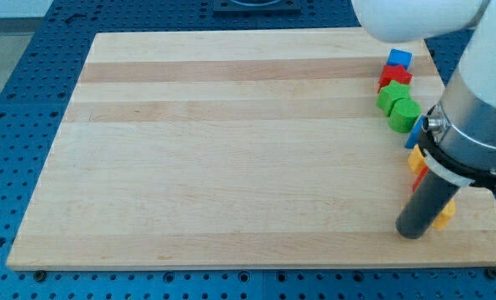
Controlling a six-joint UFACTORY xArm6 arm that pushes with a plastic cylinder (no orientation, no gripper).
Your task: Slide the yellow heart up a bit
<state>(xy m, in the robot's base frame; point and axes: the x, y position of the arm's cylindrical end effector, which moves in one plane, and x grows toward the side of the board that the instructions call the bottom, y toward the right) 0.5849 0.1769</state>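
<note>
Nearest the viewer, at about four o'clock on the pale striped wooden tabletop, my tip, the lower end of a straight dark rod, rests on the wood close to the bottom right corner. There is no pincer on this arm, so nothing stands apart, together or clamped.

Just beside the tip, at its three o'clock, a yellow block peeks out from behind the rod. It may be the yellow heart, but its shape is too hidden to tell.

At the tip's twelve o'clock, a second yellow-orange block shows, partly covered by the arm.

Farther back along the right edge lie a green block and another green block, touching each other, then a red block, and farthest a blue cube.

No writing or labels can be read.
</note>
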